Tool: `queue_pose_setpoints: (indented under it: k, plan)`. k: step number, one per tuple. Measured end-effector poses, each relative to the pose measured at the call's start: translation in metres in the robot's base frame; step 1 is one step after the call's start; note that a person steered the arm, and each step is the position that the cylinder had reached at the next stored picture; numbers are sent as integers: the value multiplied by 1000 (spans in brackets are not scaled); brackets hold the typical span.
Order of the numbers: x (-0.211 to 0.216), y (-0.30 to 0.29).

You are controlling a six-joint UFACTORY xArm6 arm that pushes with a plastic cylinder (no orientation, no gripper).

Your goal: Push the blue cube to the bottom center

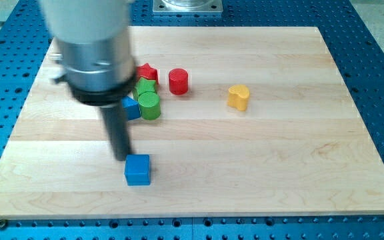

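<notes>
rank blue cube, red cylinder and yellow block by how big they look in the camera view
1. blue cube, largest, though it sits nearer the view's bottom, so nearness may inflate it.
2-3. red cylinder and yellow block look about alike; I won't rank them.

We are looking down from the near side at a slant, facing the far edge, taking in the whole wooden board (259, 173) at middling range.

Under me lies a pale wooden board (259, 160) on a blue perforated table (379, 60), evenly lit.
</notes>
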State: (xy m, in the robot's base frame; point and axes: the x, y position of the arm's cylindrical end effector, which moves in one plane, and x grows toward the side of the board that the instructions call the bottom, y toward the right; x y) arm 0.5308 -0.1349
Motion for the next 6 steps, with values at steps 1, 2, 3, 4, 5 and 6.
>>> queue_pose_setpoints:
  k: [1,2,3,4,5,6]
  plan:
    - [25,35]
    - [19,60]
    - [-20,-43]
    - [-74,-91]
    - [-147,-95]
    - [-161,-40]
